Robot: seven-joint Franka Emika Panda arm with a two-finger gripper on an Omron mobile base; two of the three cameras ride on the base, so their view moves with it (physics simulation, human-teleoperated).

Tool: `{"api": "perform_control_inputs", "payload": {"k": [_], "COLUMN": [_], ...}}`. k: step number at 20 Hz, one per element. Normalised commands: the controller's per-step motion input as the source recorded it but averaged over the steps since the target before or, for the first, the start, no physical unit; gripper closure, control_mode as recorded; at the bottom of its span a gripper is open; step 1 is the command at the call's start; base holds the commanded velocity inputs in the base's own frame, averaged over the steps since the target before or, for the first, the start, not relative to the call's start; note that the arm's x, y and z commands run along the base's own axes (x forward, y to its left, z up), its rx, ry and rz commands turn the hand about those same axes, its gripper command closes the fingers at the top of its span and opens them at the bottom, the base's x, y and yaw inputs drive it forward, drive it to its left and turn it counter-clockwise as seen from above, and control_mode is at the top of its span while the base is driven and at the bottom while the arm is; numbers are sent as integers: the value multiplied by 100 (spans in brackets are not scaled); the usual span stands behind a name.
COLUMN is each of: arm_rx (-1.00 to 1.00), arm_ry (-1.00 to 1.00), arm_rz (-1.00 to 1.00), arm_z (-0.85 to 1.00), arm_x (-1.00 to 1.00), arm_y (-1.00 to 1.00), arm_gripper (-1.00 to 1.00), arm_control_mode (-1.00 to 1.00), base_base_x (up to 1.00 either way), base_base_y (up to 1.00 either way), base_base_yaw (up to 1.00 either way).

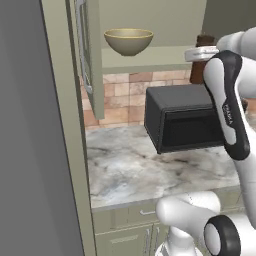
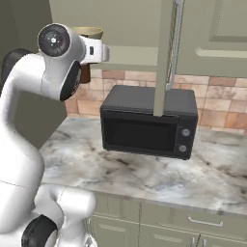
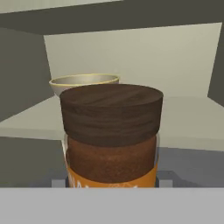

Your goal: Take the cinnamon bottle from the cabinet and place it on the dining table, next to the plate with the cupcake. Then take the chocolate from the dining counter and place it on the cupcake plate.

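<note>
The cinnamon bottle has a dark wooden lid, brown contents and an orange label. It sits close in the middle of the hand view, in front of the cabinet shelf's edge. My gripper is shut on it, with one finger on each side of its lower body. From the left base view the bottle hangs at the shelf front above the microwave, partly behind my white hand. In the right base view the bottle peeks out under my hand. The plate, cupcake and chocolate are out of view.
A beige bowl stands on the cabinet shelf behind the bottle. Below is a black microwave on the marble counter. The open cabinet doors hang on either side, and a tall grey panel stands on the left.
</note>
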Motion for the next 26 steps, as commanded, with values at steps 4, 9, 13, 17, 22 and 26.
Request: {"api": "perform_control_inputs", "payload": {"k": [4, 9, 13, 17, 22, 26], "arm_rx": [-5, -10, -7, 0, 0, 0], "arm_ry": [0, 1, 7, 0, 0, 0], "arm_rz": [3, 0, 1, 0, 0, 0], "arm_z": [-41, -71, -66, 0, 0, 0], "arm_x": [-99, -86, -76, 0, 0, 0], "arm_y": [2, 0, 0, 0, 0, 0], "arm_gripper": [100, 100, 100, 100, 100, 100], "arm_control_mode": [-100, -100, -100, 100, 100, 100], "base_base_x": [0, 0, 0, -54, -91, -68], "base_base_y": [0, 0, 0, 12, -7, -15], "base_base_yaw": [0, 0, 0, 8, -33, -63]}}
